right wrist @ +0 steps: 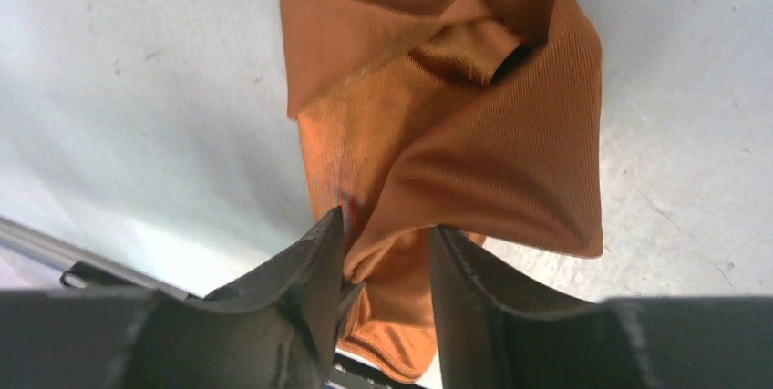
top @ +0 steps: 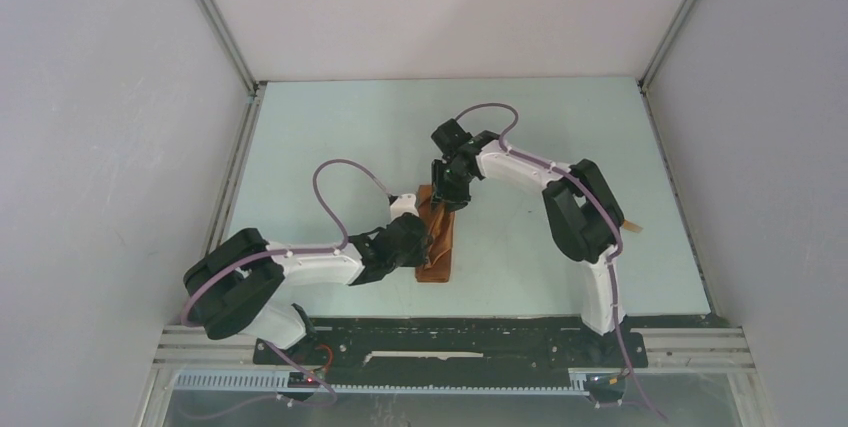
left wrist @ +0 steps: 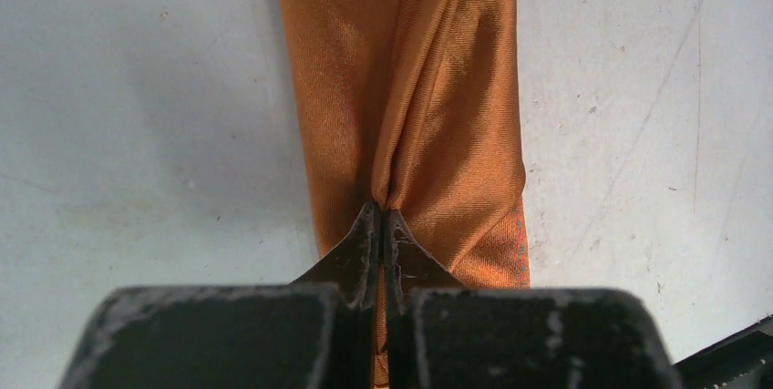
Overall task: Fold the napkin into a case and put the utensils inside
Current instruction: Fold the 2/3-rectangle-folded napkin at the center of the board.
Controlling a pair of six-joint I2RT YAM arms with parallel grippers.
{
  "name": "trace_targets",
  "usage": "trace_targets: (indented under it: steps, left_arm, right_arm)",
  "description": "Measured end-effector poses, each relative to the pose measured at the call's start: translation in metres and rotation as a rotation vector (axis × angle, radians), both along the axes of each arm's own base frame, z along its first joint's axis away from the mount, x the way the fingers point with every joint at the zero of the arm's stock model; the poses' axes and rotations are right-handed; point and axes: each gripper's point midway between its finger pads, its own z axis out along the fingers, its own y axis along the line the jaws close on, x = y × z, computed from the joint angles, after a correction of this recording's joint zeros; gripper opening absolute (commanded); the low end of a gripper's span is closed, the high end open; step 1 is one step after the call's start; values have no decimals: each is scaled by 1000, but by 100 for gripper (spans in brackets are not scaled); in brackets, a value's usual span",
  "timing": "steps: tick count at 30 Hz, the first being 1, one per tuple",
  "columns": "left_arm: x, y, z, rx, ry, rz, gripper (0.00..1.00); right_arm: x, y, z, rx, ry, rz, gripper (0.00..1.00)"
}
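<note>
The left gripper's (left wrist: 381, 214) two dark, scuffed fingers (left wrist: 365, 243), looming at the bottom of its wrist view, are pressed tight together, pinching a raised ridge of the rust-orange napkin (left wrist: 410, 88). From that pinch the shiny cloth runs away up the frame as a narrow folded strip on the pale table (left wrist: 137, 134), creased along its middle.

In the right wrist view the right gripper's (right wrist: 383, 230) fingers (right wrist: 314, 261) stand spread. A fold of the napkin (right wrist: 456, 134) rises between them and touches the left-hand finger. Beyond it the cloth is bunched, with a loose, open pocket near the top.

From above, the left arm (top: 300, 267) reaches low and nearly level across the table (top: 330, 137) from the left, and its gripper (top: 425, 239) meets the napkin (top: 437, 265) at mid-length. The right arm (top: 580, 217) stands tall at its elbow, then bends back toward centre. Its gripper (top: 447, 199) points down onto the strip's far end. The two grippers are close together over the cloth and cover parts of it, leaving much of the middle and the near end plainly in sight.

A purple cable (top: 335, 182) loops above each forearm. A slim golden piece (top: 634, 227) juts out from behind the right elbow, mostly hidden by it. The black mounting rail (top: 450, 355) carries both bases at the near edge, and white walls (top: 100, 147) enclose the table.
</note>
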Motion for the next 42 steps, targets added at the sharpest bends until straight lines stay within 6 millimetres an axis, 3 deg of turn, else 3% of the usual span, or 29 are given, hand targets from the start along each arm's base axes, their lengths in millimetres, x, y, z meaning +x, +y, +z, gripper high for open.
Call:
trace_targets:
  steps: [6,11,17,26,36,42]
  left_arm:
    - [1,-1,0,-16,-3,5,0]
    - [0,-2,1,-19,-3,3,0]
    - [0,-2,1,-20,-3,3,0]
    - [0,-3,1,-24,-1,-1,0]
    - [-1,-5,2,-32,3,-10,0]
    - [-1,-5,2,-32,3,-10,0]
  right_arm:
    - [-9,-15,32,102,-34,-18,66]
    - [-18,-47,57,242,-81,-83,77]
    - [7,-76,39,368,-74,-181,77]
    - [30,-47,32,537,-74,-175,67]
    - [38,-39,30,579,-72,-198,46]
    - [39,-36,34,598,-71,-199,53]
